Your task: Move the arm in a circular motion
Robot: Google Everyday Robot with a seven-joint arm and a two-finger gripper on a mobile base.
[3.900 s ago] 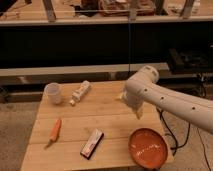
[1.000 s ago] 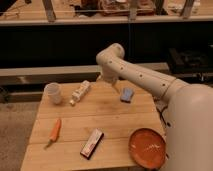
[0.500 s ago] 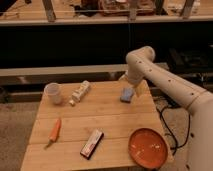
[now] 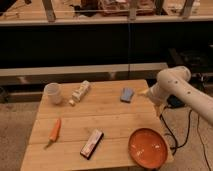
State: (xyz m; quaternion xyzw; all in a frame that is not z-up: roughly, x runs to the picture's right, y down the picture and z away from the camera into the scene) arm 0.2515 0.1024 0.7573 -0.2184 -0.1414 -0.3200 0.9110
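While beside the table (image 4: 100, 120), arm (image 4: 172, 82), pincer (image 4: 145, 92) near blue sponge (image 4: 127, 94).

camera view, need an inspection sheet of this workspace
surface: wooden table, slatted top
job's things: arm, reaching in from the right over the table's right edge
clutter: cup, bottle, sponge, carrot, bar, plate
grippers: gripper at the arm's left tip, right of the sponge, holding nothing seen
cables: black cable hanging right of the table
surroundings: dark counter behind, speckled floor
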